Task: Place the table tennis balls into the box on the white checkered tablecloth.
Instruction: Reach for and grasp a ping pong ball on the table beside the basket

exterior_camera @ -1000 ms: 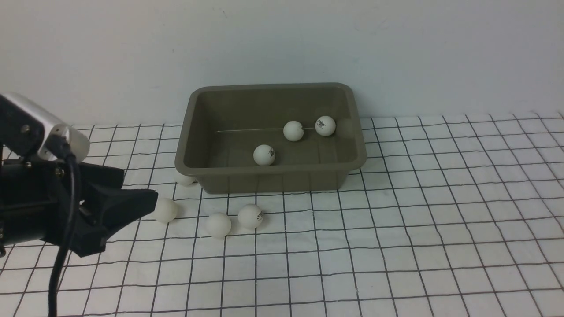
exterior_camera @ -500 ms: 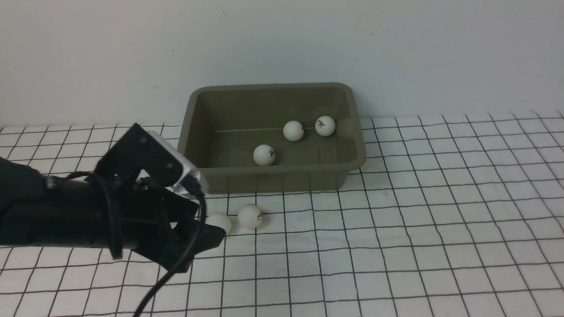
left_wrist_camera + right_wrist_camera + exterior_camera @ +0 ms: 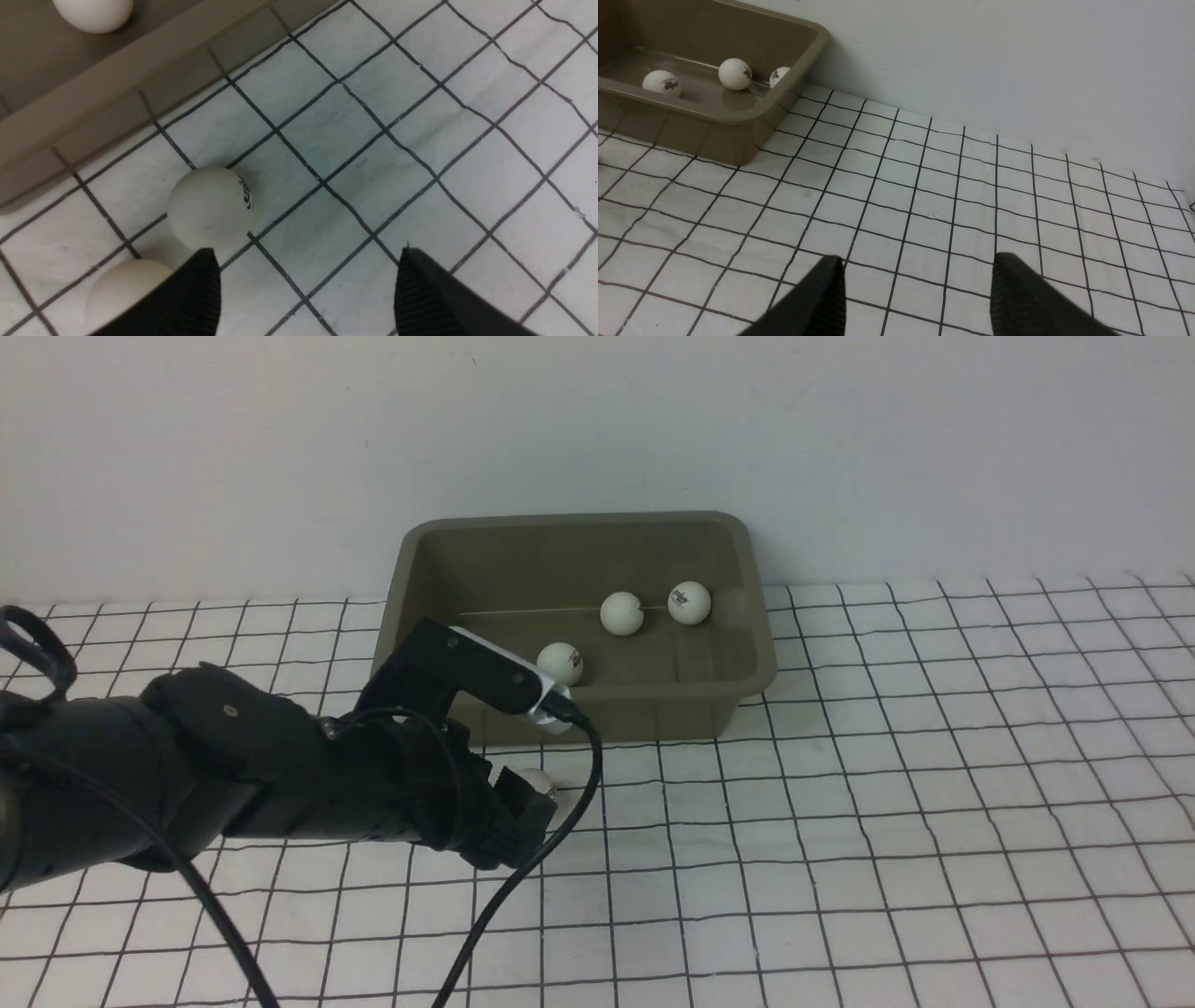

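Table tennis balls status, near to far. Left gripper hangs low over the white checkered tablecloth, just in front of the box, jaws wide, nothing between them. Two loose ones on the cloth right at it: logo ball sits just ahead of one fingertip, off to the side of the gap, not inside it; plain ball lies just beside it, half hidden behind that same finger. Front view shows only a sliver of one of them past the gripper, and the left arm covers the cloth beside it, so can't tell if more lie under there. Right gripper is out of the front view; its wrist view has it over bare cloth, well apart from the box, jaws wide, empty. Further back: box upright on the cloth near the wall, three inside: front ball by the near side, back pair close together toward the far right corner. My read: three in, at least two left, next pick not yet made. Gripper needs a sideways shift to centre on the logo ball before closing; a finger nudge could roll it away
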